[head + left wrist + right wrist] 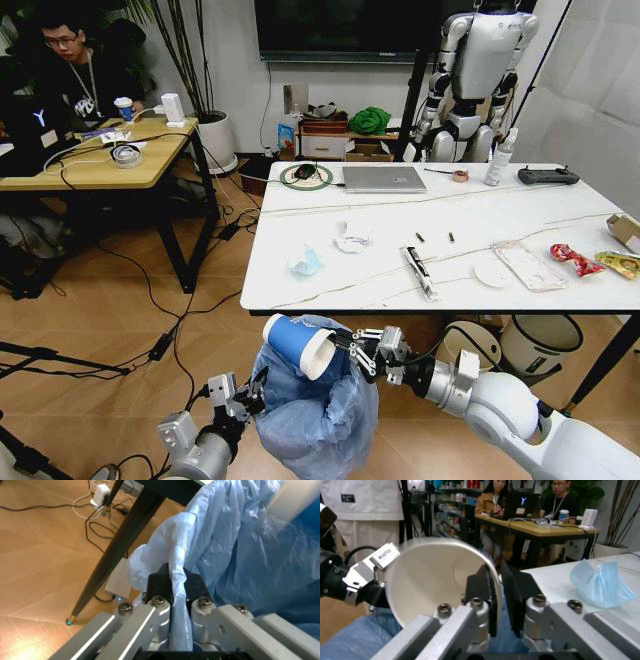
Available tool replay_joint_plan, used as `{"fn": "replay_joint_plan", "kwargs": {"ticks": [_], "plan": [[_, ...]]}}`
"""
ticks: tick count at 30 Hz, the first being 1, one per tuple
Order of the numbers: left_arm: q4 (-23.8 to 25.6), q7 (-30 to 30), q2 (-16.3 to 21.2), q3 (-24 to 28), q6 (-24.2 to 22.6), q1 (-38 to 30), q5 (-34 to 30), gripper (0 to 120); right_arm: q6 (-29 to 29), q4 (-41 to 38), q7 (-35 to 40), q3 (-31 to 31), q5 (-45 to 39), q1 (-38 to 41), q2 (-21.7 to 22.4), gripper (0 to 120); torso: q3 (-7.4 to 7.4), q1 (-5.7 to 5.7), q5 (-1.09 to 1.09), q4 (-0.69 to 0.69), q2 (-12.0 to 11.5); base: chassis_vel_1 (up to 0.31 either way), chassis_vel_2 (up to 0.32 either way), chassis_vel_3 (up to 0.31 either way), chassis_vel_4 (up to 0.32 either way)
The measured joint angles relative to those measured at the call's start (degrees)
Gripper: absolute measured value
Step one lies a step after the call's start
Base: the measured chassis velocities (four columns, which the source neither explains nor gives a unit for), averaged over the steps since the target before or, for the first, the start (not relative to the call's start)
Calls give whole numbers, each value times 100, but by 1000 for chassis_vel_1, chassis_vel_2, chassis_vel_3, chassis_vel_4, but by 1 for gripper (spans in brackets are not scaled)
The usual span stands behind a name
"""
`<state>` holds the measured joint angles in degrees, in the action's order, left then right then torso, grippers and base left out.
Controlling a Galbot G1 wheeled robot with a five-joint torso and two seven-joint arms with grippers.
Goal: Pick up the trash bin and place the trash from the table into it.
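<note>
Head view is giving you the loose trash bag of crinkly light-blue plastic, hanging off the floor just in front of the near edge of the white marble-look tabletop. Your left gripper is holding it from the left side; in the left wrist view its fingers are pressing together on a fold of the bag's rim. Your right gripper is reaching in from the right, and its fingers are pinching the rim of the blue-and-white paper cup. The cup is lying tilted on its side right over the bag's mouth, open end facing the gripper, and in the right wrist view you are looking straight into its white inside.

On the tabletop you are seeing a crumpled bluish face mask and a crumpled white tissue near the left part, a round white lid beside a clear plastic package, then a red wrapper and a yellow wrapper toward the right edge. A grey laptop is sitting at the far side.
</note>
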<state>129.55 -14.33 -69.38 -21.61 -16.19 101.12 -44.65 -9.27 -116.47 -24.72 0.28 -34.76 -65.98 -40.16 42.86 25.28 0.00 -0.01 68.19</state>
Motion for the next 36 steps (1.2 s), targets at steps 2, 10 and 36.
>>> {"fn": "replay_joint_plan", "kwargs": {"ticks": [2, 10, 36], "plan": [[7, -2, 0, -1, -3, 8, 3, 0, -14, 2, 0, 28, 31, -20, 3, 19, 0, 0, 0, 0, 0, 0, 0, 0, 0], [10, -27, 18, -33, -20, 11, 15, 0, -76, 27, -4, 150, 90, -58, 46, 49, 0, 0, 0, 0, 0, 0, 0, 0, 0], [219, -1132, 1580, -169, -603, -524, -1309, 0, 414, 36, 974, 1461, -317, -389, -523, 100, 1, 1, 2, 0, 0, 0, 0, 0, 0]]}}
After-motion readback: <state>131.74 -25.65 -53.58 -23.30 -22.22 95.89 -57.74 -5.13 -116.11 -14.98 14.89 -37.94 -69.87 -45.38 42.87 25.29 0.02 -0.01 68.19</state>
